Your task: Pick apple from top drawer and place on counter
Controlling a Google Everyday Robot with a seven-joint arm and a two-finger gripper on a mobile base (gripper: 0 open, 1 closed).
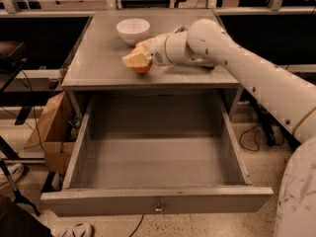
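Observation:
The top drawer (pixel 157 201) is pulled fully out and shows only its bare grey floor. My gripper (pixel 136 59) reaches in from the right over the counter (pixel 94 58), just in front of the white bowl. It is opening around the apple (pixel 142 67), whose red-orange underside shows beneath the pale fingers (pixel 132 59). The apple is at or just above the counter surface; I cannot tell whether it touches.
A white bowl (pixel 133 30) stands at the back middle of the counter, close behind the gripper. My white arm (pixel 237 68) crosses the counter's right side. A cardboard box (pixel 52 127) sits on the floor left of the cabinet. Cables lie at the right.

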